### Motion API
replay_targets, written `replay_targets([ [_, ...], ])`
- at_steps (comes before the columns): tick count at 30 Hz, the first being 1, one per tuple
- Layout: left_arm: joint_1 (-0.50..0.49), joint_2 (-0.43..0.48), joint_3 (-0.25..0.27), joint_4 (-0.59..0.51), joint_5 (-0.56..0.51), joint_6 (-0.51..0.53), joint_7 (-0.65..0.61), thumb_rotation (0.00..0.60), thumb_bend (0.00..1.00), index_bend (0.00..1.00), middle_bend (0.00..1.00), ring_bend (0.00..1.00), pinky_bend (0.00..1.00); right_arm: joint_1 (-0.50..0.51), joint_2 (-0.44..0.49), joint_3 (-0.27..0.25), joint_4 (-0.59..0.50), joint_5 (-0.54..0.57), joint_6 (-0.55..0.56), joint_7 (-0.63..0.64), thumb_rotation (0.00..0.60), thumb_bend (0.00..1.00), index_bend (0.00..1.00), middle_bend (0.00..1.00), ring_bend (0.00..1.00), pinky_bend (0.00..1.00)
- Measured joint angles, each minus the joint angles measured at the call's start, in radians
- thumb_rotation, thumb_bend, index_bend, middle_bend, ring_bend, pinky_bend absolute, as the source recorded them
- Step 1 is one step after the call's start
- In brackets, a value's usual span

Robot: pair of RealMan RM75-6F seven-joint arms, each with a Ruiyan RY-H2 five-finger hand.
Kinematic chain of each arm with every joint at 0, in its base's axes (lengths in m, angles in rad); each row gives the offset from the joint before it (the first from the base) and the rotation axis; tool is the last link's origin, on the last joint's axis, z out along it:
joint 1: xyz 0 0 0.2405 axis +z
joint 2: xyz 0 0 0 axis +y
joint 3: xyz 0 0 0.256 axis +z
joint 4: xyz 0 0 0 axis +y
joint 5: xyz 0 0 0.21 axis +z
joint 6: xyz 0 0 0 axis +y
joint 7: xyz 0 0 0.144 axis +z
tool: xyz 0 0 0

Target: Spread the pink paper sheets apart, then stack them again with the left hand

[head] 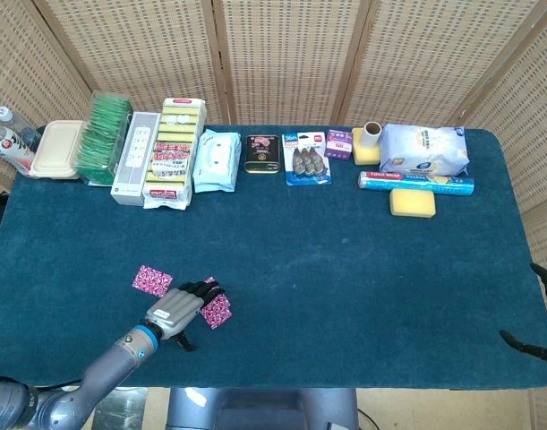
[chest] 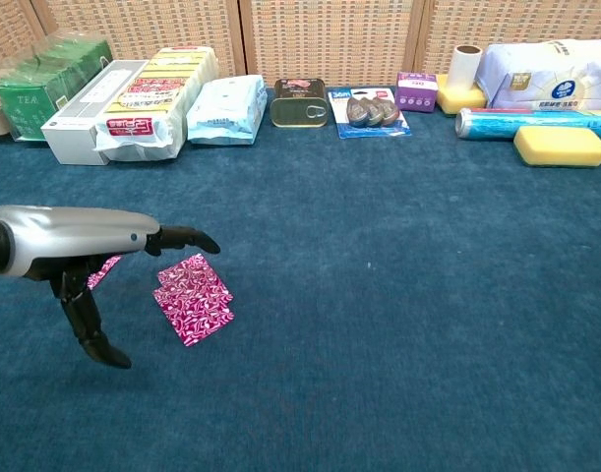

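Note:
Three pink patterned paper sheets lie on the blue cloth near the front left. One sheet is further left and mostly hidden behind my forearm in the chest view. The other two sheets lie overlapping to its right. My left hand hovers between them and the left sheet, its dark fingers stretched out just above the right sheets' far corner, thumb pointing down, holding nothing. My right hand shows only at the table's right edge, thumb spread away, nothing in it.
Along the back edge stand a green tea box, a white box, snack packs, wipes, a tin, a blue foil roll and a yellow sponge.

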Motion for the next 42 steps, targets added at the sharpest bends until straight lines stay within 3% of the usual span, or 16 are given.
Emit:
replay_targets([
  [9, -0.032, -0.08, 0.031, 0.019, -0.042, 0.01, 0.076, 0.6, 0.08, 0.0, 0.0, 0.0, 0.08, 0.001, 0.001, 0.001, 0.001, 0.002, -0.002, 0.001, 0.6, 0.0, 0.08, 0.0, 0.0, 0.0],
  [21, -0.076, -0.145, 0.02, 0.095, -0.148, 0.044, 0.114, 0.6, 0.08, 0.0, 0.0, 0.0, 0.08, 0.002, 0.002, 0.001, -0.003, 0.004, -0.006, -0.003, 0.6, 0.0, 0.08, 0.0, 0.0, 0.0],
  [32, -0.071, -0.129, 0.016, 0.153, -0.164, 0.04, 0.069, 0.6, 0.08, 0.0, 0.0, 0.0, 0.08, 0.004, -0.002, 0.0, -0.005, 0.005, -0.009, -0.014, 0.6, 0.0, 0.08, 0.0, 0.0, 0.0],
  [42, -0.042, -0.089, 0.002, 0.195, -0.109, 0.035, -0.002, 0.6, 0.08, 0.0, 0.0, 0.0, 0.08, 0.006, -0.005, -0.001, -0.007, 0.007, -0.011, -0.024, 0.6, 0.0, 0.08, 0.0, 0.0, 0.0],
])
